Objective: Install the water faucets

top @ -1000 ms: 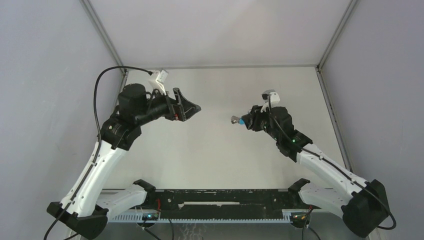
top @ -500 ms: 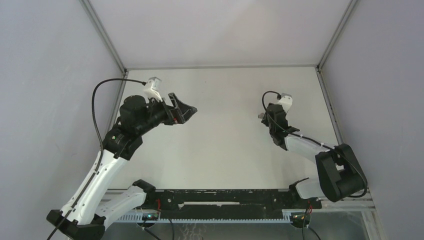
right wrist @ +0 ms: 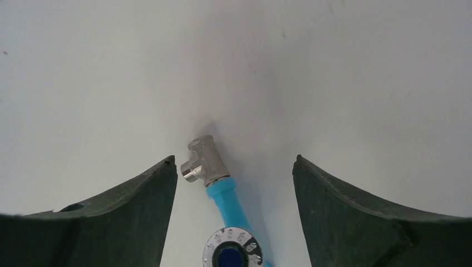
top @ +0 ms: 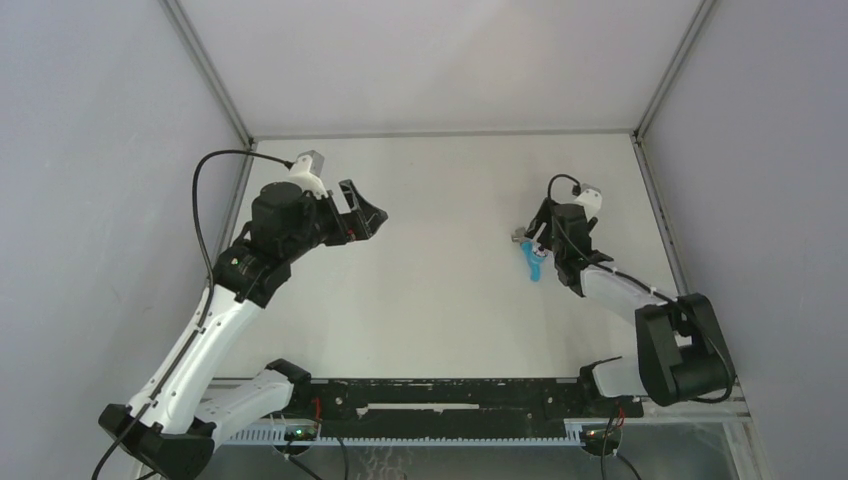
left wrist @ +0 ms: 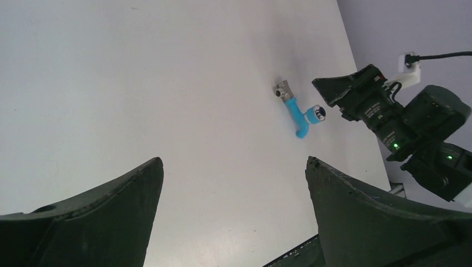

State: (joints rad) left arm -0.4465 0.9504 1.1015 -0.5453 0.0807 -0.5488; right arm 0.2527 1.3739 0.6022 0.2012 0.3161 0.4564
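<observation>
Smooth, bright-blue plastic, faintly glossy, for the bent body of the water faucet (right wrist: pixel 225 192). Polished silver metal on its end fitting (right wrist: pixel 203 161) and on the knob cap (right wrist: pixel 234 236), the cap's rim marked with raised lettering. Underneath, a matt white table (top: pixel 440 200), smooth but for faint scuffs and specks. Dark, matt, slightly grainy plastic on the fingers (right wrist: pixel 356 217) of the right gripper (right wrist: pixel 234 160) and of the left gripper (left wrist: pixel 234 167). Glossy white shells with black housings on the left arm (top: pixel 215 330) and right arm (top: pixel 620 290). Pale matt wall panels (top: pixel 90 150) in dull metal framing (top: pixel 205 70).
</observation>
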